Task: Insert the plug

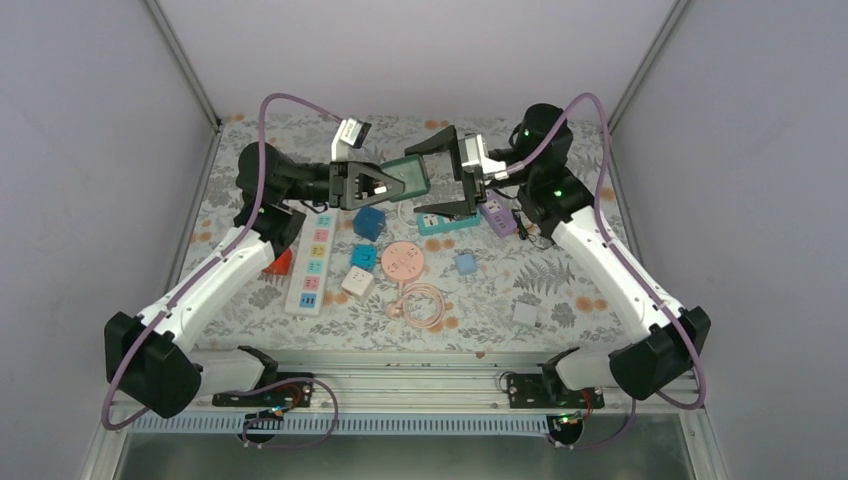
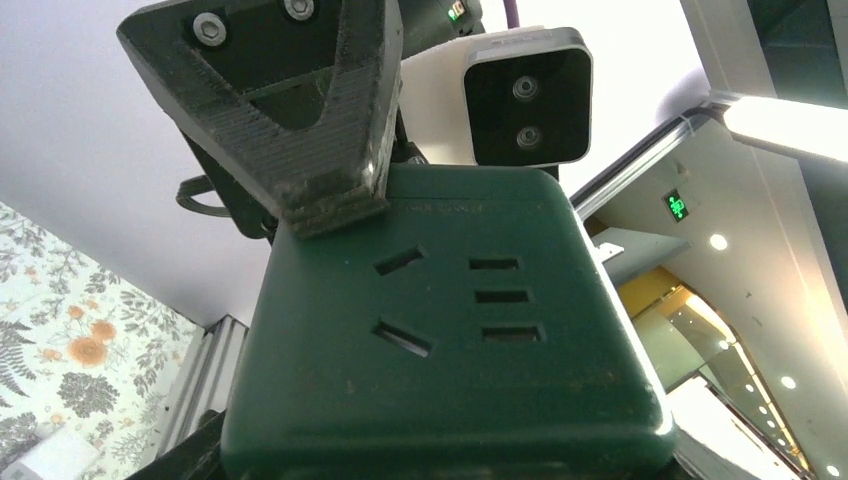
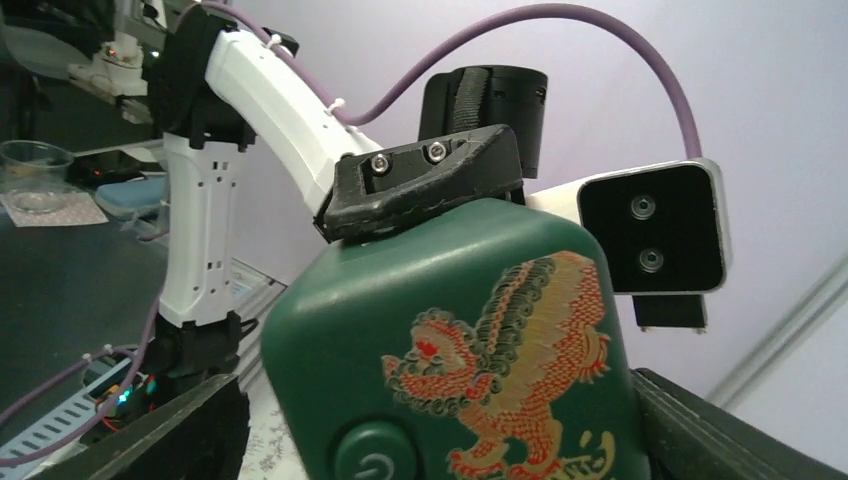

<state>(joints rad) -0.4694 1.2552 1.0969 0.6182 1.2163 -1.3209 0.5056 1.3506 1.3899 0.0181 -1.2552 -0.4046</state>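
Observation:
A dark green cube socket [image 1: 410,175] hangs in the air at the back of the table. My left gripper [image 1: 385,182] is shut on it from the left. The left wrist view shows its face with empty slots [image 2: 450,330]. The right wrist view shows its dragon-printed face with a power button [image 3: 470,340]. My right gripper [image 1: 440,177] is open, with one finger on each side of the cube. There is a gap at its left finger [image 3: 150,430]. Neither gripper holds a plug.
On the floral table lie a white power strip [image 1: 310,265], a blue cube [image 1: 368,222], a pink round socket [image 1: 402,262], a teal strip [image 1: 445,222], a purple adapter [image 1: 497,215], a white adapter [image 1: 357,282], a white charger [image 1: 527,315] and a coiled pink cable [image 1: 425,303].

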